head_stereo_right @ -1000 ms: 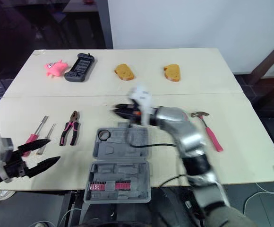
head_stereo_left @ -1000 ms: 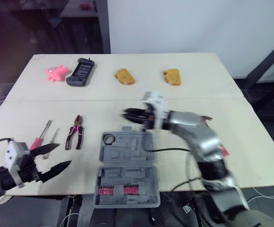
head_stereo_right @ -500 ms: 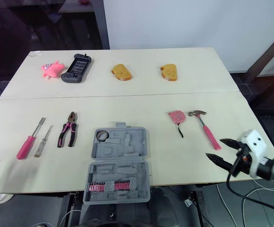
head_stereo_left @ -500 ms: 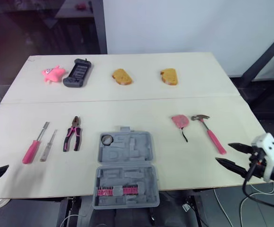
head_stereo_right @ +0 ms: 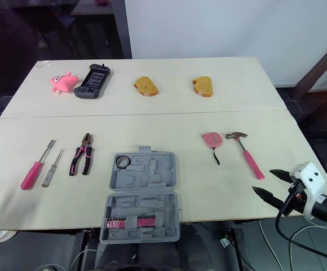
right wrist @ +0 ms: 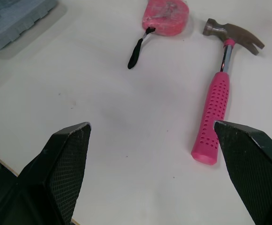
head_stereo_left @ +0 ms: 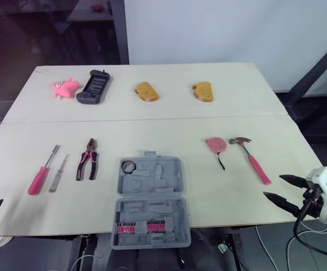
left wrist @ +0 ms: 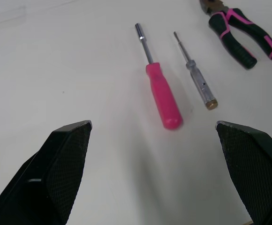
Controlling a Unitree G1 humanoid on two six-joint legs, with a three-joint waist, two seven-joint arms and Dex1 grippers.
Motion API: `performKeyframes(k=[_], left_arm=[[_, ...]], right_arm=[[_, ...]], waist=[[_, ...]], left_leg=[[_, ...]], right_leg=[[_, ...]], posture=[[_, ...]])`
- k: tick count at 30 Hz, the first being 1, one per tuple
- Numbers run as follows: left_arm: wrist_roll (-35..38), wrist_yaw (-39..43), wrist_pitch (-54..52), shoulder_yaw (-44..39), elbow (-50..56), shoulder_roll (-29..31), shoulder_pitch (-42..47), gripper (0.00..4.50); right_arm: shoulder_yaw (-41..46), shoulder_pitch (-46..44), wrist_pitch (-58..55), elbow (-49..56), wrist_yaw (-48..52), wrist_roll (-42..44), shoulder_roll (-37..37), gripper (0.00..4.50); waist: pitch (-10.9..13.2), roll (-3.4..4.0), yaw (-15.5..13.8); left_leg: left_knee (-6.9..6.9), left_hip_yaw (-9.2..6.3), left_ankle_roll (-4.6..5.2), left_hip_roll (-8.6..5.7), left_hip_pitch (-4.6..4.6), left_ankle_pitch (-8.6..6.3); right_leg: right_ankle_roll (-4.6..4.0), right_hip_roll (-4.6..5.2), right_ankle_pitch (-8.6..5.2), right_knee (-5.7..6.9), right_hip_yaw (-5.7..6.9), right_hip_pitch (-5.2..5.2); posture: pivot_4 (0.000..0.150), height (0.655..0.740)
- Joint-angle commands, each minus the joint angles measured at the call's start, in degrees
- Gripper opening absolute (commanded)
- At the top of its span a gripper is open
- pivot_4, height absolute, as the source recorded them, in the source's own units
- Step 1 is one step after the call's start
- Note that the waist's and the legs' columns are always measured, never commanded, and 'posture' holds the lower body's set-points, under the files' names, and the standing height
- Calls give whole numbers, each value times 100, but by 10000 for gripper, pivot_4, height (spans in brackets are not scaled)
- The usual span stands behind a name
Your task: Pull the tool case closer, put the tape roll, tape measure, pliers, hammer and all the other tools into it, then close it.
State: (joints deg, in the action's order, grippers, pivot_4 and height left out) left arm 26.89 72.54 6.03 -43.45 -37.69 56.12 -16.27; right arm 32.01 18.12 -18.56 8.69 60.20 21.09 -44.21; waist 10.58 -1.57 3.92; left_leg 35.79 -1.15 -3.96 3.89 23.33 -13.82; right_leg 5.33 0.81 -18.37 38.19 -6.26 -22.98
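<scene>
- Your right hand (head_stereo_right: 263, 180) is spread wide and empty at the counter's (head_stereo_right: 152, 121) near right corner, close to the hammer (right wrist: 218, 112).
- Your left hand (left wrist: 152, 124) gapes wide, empty, facing the pink screwdriver (left wrist: 163, 96).

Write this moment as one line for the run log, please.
tool case: open, tape roll inside | pliers, hammer, tape measure: on table | left fingers: open, empty | right fingers: open, empty
</scene>
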Motion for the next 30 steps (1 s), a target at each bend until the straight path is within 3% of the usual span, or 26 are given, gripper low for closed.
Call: performKeyframes(k=[1, 7, 11, 19, 30], left_arm=[[106, 8, -148, 153, 647, -181, -29, 45000], [713, -253, -1379, 1079, 3476, -991, -224, 45000], [842, -434, -1724, 1572, 4589, -1205, -85, 45000], [1089, -393, -2055, 2129, 5660, -1211, 109, 45000], [1097, -191, -2016, 2280, 5925, -1124, 210, 45000]], right_arm=[[2, 7, -175, 409, -315, 119, 48, 44209], [-509, -489, -1624, 1622, -1898, 420, 766, 44209], [-1079, -853, -2308, 2169, -3072, 75, 1301, 44209], [-2399, -2144, -2941, 1769, -5240, -921, 2753, 44209], [-2536, -2957, -2985, 367, -5818, -1282, 3208, 44209]], waist=[[0, 1, 0], [-2, 1, -8], [-3, -1, -14], [-2, 7, 8], [-2, 8, 2]], left_leg=[[2, 0, 0, 0, -1, 0], [14, -3, -1, 3, -1, 0], [21, -11, -1, 3, 0, 0], [19, -11, 0, 3, 1, 0], [24, -12, 0, 0, 7, 1]], right_leg=[[0, 0, 0, 0, 0, 4], [7, 0, 4, 2, 0, 16], [22, -4, 13, 5, 1, 17], [21, -8, 13, 8, -2, 9], [23, -7, 14, 10, 0, 9]], posture=[[1500, 7400], [1500, 7400], [1500, 7400], [1500, 7400], [1500, 7400]])
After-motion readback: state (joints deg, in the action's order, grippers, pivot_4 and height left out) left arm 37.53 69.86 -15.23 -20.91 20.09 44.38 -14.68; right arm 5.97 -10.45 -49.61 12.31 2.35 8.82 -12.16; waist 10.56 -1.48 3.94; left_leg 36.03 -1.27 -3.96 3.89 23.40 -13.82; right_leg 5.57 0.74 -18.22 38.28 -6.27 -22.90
